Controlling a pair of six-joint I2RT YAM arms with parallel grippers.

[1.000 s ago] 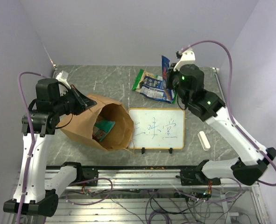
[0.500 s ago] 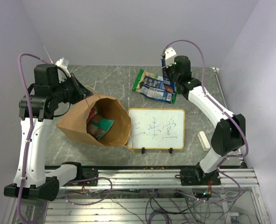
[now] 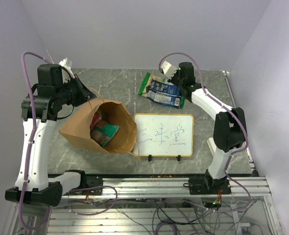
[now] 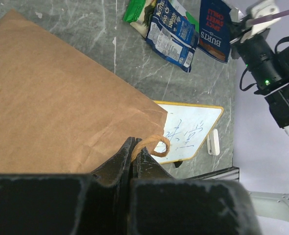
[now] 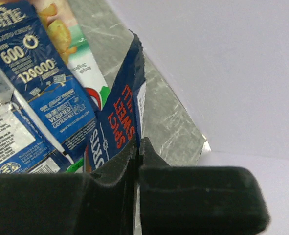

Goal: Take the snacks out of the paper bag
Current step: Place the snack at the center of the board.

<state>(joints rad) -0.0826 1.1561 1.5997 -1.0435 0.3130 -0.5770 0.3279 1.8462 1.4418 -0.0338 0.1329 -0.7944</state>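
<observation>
Left gripper (image 4: 134, 149): jaws pinched fully together on the thin twisted string handle (image 4: 156, 144) of the tall brown kraft paper bag (image 3: 78, 132). The arm is reared high with its wrist tipped down over the counter's left side. The bag's mouth is held open, with green and red glossy packets (image 3: 105, 132) inside.

Right gripper (image 5: 137, 147): jaws clamped on a dark blue red-lettered packet (image 5: 117, 122). The arm is stretched out to the far edge. Blue and green loose packets (image 3: 161, 92) lie just beside it.

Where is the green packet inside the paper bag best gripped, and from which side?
Probably pinch the green packet by its edge nearest the mouth, entering from the whiteboard side: the paper bag lies opening that way, its handle held up by the left gripper.
</observation>
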